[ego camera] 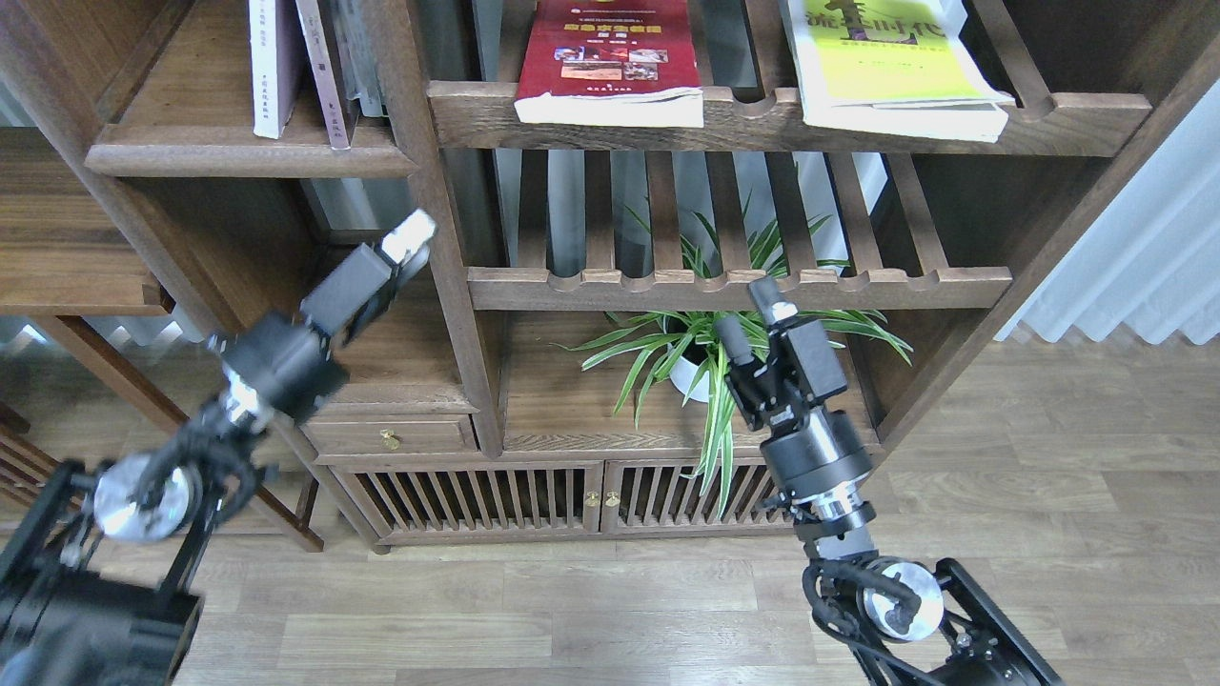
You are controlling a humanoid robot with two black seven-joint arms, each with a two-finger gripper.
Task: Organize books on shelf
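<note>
Nearest the camera, low in the frame, the two black arms rose toward the bookcase. The left claw [408, 240] was blurred, so I cannot tell its opening; the right claw [751, 319] stood open and empty at centre. The dark red book [610, 62] and lime-green book [891, 62] lay flat on the slatted rack [762, 116] at the top. The white book [272, 67] stood on the plank shelf [248, 157], upper left. A good next grasp would probably take the red book by its overhanging front edge.

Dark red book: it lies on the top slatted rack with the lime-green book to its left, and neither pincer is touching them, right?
Not quite. In the head view the lime-green book lies to the right of the dark red book. The rest holds.
</note>
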